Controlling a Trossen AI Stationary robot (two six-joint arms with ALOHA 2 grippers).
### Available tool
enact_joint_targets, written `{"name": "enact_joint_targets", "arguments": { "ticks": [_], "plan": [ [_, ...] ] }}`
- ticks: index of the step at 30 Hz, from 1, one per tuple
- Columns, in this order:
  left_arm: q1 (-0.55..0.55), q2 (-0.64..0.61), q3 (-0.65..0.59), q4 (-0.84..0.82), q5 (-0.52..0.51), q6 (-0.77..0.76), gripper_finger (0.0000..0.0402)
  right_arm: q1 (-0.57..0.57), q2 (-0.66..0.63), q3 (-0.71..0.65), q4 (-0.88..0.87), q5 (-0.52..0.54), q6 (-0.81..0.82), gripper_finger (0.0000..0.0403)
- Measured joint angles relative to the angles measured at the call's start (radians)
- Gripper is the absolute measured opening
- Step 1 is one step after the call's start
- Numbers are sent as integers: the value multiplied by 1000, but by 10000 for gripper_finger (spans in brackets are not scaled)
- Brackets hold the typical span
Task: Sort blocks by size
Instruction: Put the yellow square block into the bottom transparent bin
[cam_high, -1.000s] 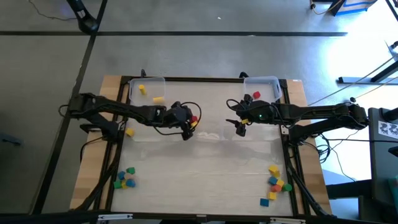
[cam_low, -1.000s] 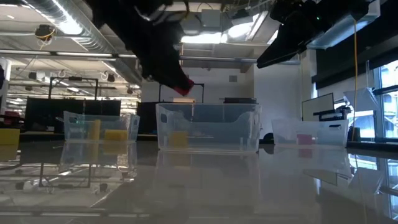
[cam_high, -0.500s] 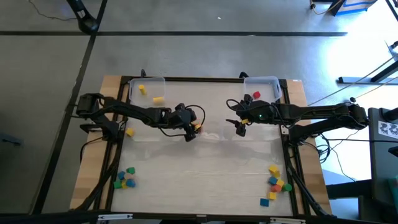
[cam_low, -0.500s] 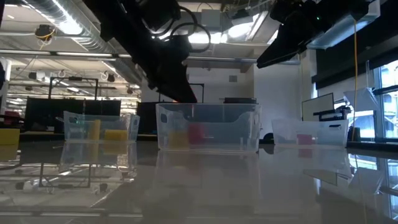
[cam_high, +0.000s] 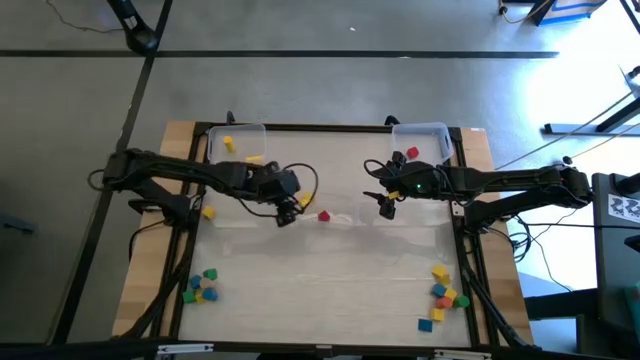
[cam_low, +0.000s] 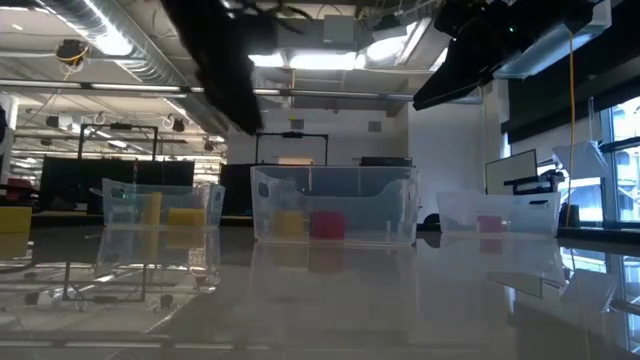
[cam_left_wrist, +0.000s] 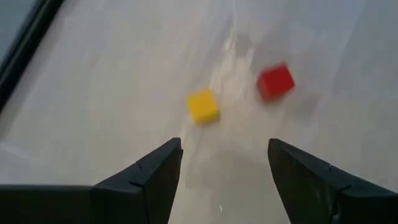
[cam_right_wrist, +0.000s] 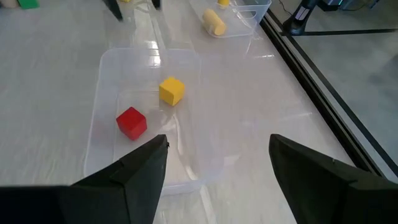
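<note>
Red and yellow, two small blocks sit side by side on the floor of the clear middle bin (cam_high: 330, 216) at the centre of the desk (cam_high: 320, 280). The red block (cam_high: 323, 216) lies near the yellow block (cam_left_wrist: 203, 106) without touching it; the left wrist view shows both ahead of and below the left fingers (cam_left_wrist: 155, 180), neither block between them. Those fingers stand wide apart and hold nothing, and the left gripper (cam_high: 287, 213) hangs over the bin's left end, just beside the red block as seen from above.

From table height, the red block and the yellow one rest on the bin's bottom, with the dark left arm above and to the left of them.

On the other side, the right gripper (cam_high: 388, 207) hovers over the bin's right end, its fingers (cam_right_wrist: 134, 177) spread wide and empty. Its wrist camera looks down into the same bin, where the two blocks lie apart from its fingers, farther along the bin.

More blocks lie elsewhere: a small cluster (cam_high: 201, 287) at the desk's near left corner, another cluster (cam_high: 442, 295) at the near right, two yellow pieces in the far left bin (cam_high: 237, 145), and a red one in the far right bin (cam_high: 421, 143).
</note>
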Motion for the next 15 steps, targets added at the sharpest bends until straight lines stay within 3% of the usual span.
{"name": "enact_joint_targets", "arguments": {
  "ticks": [9, 15],
  "plan": [
    [-21, -82, 2, -534, -1, -310, 224, 0, 0, 0, 0, 0, 0, 280],
    [-18, -82, -72, -677, 0, -441, 223, 0, 0, 0, 0, 0, 0, 280]
  ]
}}
